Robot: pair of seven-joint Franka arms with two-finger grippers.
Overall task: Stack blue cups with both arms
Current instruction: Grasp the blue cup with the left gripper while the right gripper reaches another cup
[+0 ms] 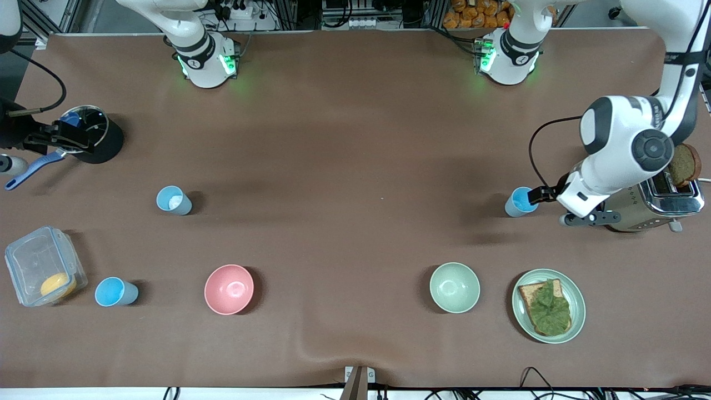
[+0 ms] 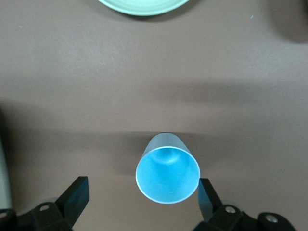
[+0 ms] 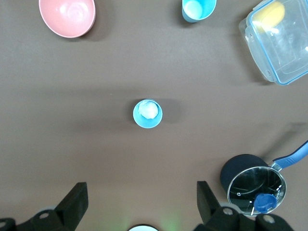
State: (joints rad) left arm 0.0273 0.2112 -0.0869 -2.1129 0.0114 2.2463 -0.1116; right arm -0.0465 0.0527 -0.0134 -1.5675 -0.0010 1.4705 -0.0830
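Three blue cups stand upright on the brown table. One cup (image 1: 520, 201) is near the left arm's end. My left gripper (image 1: 534, 195) is open above it, still over its rim. In the left wrist view this cup (image 2: 167, 174) sits between the fingers, close to one finger (image 2: 208, 197). A second cup (image 1: 173, 200) with something white inside stands toward the right arm's end, and it also shows in the right wrist view (image 3: 147, 113). A third cup (image 1: 115, 292), also in the right wrist view (image 3: 198, 8), is nearer the camera. My right gripper (image 1: 76, 139) hangs open and empty high above the table (image 3: 142, 192).
A pink bowl (image 1: 229, 289) and a pale green bowl (image 1: 454, 287) stand near the front edge. A plate with toast and lettuce (image 1: 577, 311) and a toaster (image 1: 661, 203) are at the left arm's end. A lidded pot (image 1: 108, 145) and a clear box (image 1: 44, 272) are at the right arm's end.
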